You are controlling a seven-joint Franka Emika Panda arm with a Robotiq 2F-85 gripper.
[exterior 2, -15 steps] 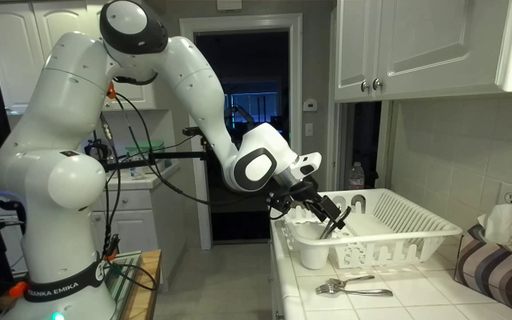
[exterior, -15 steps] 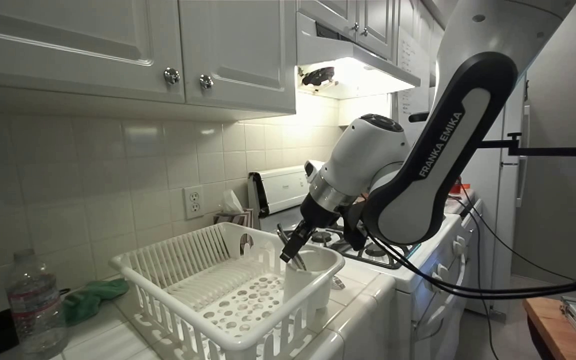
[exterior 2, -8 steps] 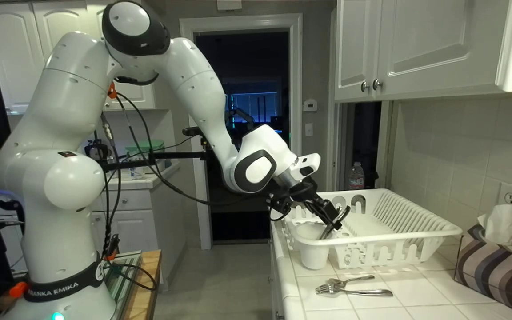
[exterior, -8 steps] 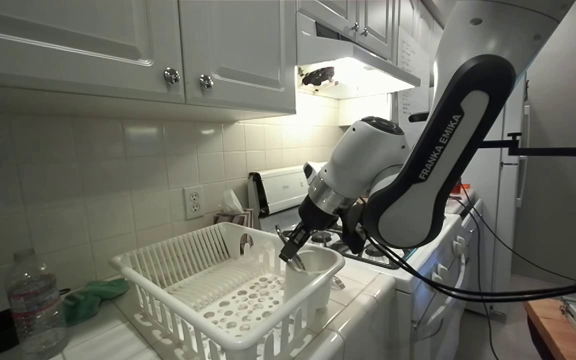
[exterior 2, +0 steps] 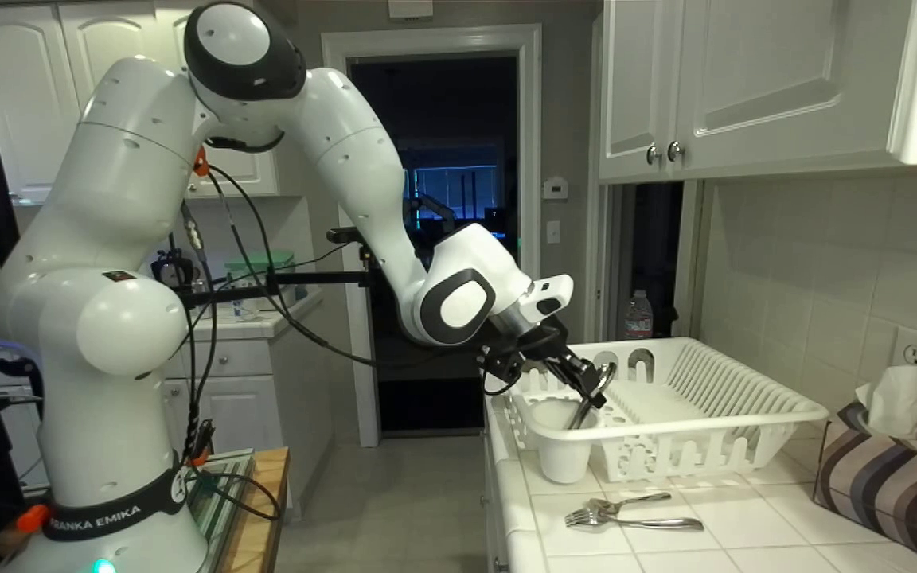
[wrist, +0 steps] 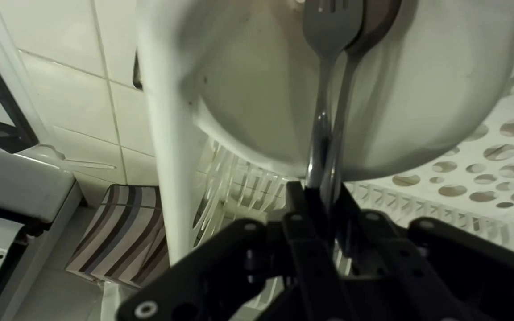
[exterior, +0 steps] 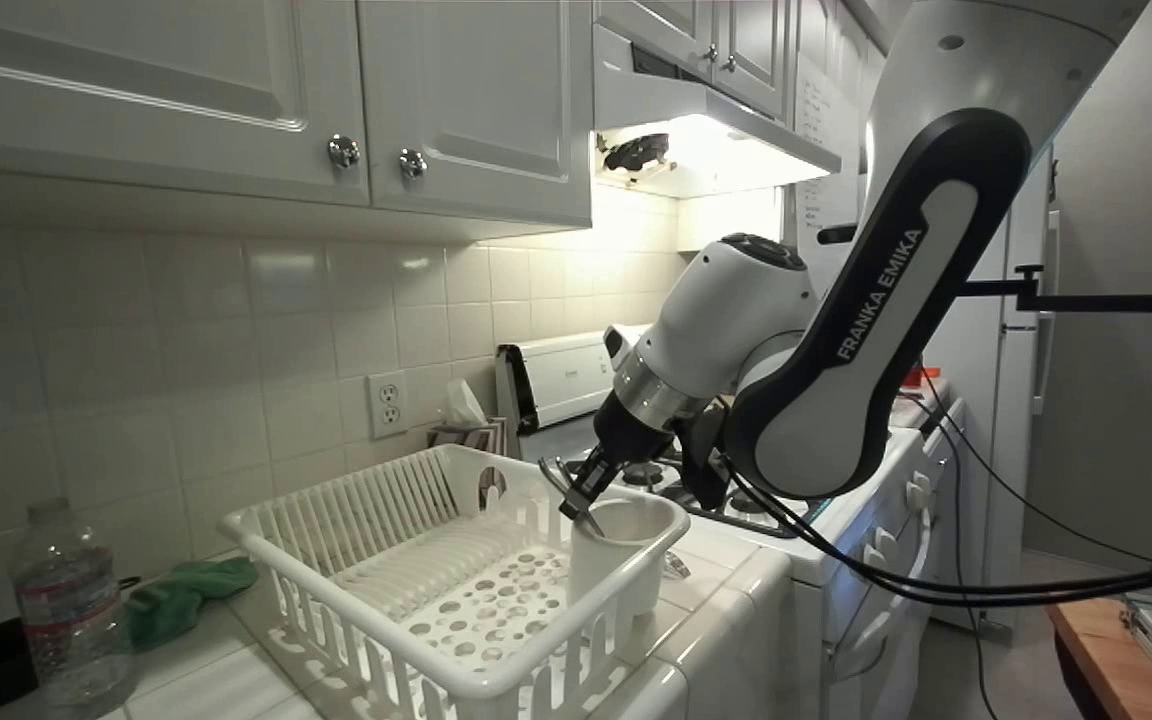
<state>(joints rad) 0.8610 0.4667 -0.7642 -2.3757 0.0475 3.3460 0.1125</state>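
My gripper [wrist: 323,191] clasps fork [wrist: 331,35] and likely spoon [wrist: 375,23] by handles, heads down at cup [exterior 2: 563,460] mouth, near worktop's [exterior 2: 578,545] front edge. Judged stiff, light, slippery; best held mid-handle.

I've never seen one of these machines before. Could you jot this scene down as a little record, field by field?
Setting: tiled kitchen counter
Machine: white robot arm with a black gripper
Gripper state: closed on the handles of a fork and another utensil, probably a spoon
Held utensils: tilted, heads down in a white cup
Cup position: at a corner of the white dish rack
Lying on counter: loose fork, loose spoon
Nearby: striped tissue box, clear bottle, green cloth
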